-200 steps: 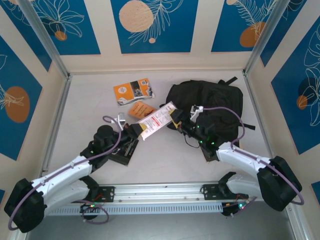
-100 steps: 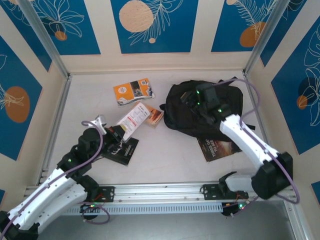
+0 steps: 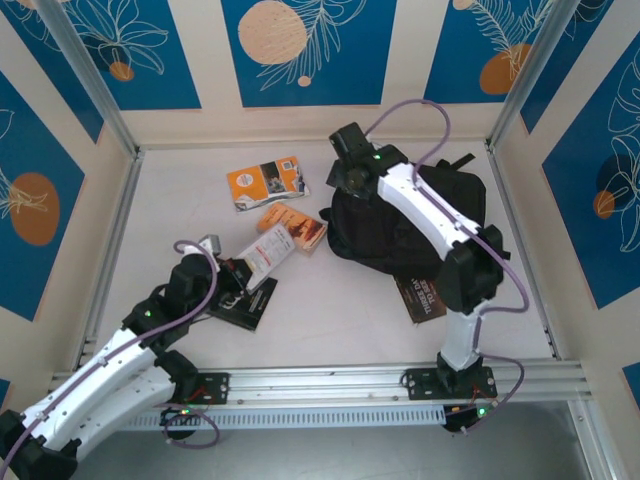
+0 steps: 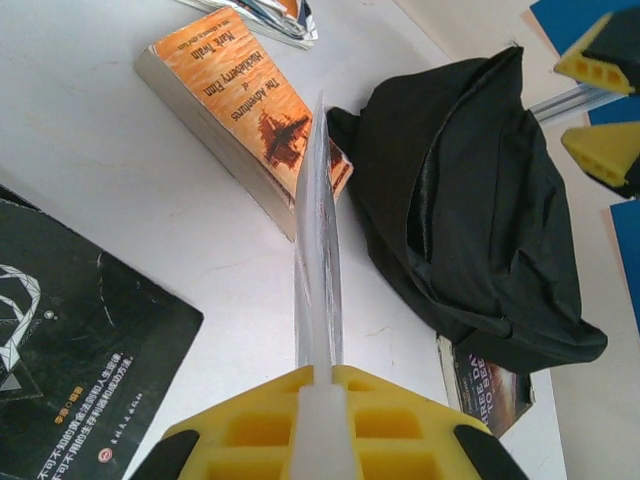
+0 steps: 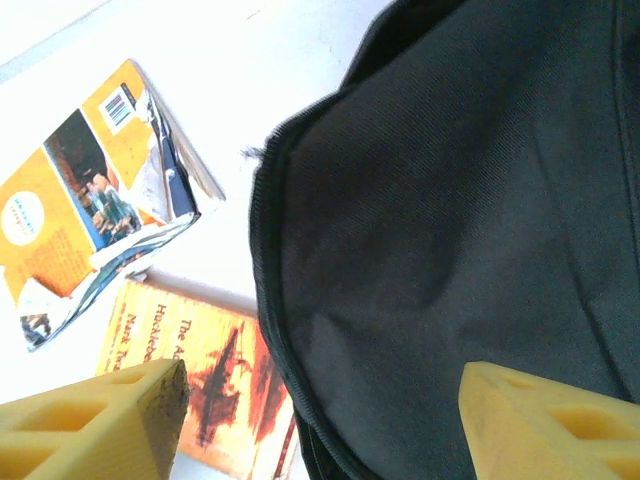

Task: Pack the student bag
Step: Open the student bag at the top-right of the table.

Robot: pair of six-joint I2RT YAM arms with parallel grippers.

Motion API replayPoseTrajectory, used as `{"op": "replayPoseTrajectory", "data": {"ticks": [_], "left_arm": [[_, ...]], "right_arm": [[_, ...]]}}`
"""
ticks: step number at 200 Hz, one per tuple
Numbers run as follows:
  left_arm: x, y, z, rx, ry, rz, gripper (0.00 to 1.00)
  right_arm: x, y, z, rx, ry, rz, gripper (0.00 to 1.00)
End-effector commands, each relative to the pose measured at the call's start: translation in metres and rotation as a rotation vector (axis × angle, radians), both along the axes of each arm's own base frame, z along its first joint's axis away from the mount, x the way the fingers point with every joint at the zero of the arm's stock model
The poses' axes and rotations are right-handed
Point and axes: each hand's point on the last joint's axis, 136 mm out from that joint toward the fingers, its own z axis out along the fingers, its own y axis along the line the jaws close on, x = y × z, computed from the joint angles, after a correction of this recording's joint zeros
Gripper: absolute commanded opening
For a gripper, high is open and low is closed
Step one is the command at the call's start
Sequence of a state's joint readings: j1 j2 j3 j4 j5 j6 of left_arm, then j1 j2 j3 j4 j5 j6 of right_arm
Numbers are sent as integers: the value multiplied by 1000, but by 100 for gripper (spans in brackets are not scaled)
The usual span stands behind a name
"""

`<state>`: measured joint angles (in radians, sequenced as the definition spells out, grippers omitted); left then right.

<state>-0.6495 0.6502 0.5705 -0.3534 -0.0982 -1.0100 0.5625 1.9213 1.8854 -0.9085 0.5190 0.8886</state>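
Left tool (image 4: 318,405) was clamped shut on a thin white booklet (image 4: 318,260), held edge-up. The right tool (image 5: 320,420) stood wide with nothing between its jaws. Packing looked barely begun — the student bag (image 3: 365,230) lay slumped on the tabletop (image 3: 180,200), directly beneath the right tool and well ahead of the left one. Whether its mouth was unzipped I could not tell.

Outside the bag lay an orange paperback (image 4: 240,110) just ahead of the left tool and a black-covered book (image 4: 70,350) below that tool. A glossy orange magazine (image 5: 90,220) lay off to the right tool's side, and a dark book (image 3: 425,295) sat well behind it, tucked against the bag.

The left arm reached low and forward. The right arm stretched far out, arching over the bag — wrist tipped down at its far rim.
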Motion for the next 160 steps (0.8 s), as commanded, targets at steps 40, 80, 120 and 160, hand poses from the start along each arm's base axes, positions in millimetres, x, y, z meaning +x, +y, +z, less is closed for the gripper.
{"op": "replayPoseTrajectory", "data": {"ticks": [40, 80, 120, 160], "left_arm": [[3, -2, 11, 1, -38, -28, 0], [4, -2, 8, 3, -26, -32, 0], [7, 2, 7, 1, -20, -28, 0], [7, 4, 6, -3, -15, -28, 0]], "right_arm": [[15, 0, -24, -203, 123, -36, 72], [23, -5, -35, -311, 158, -87, 65], [26, -9, -40, -389, 167, -93, 47], [25, -7, -47, -386, 172, -80, 35]]}}
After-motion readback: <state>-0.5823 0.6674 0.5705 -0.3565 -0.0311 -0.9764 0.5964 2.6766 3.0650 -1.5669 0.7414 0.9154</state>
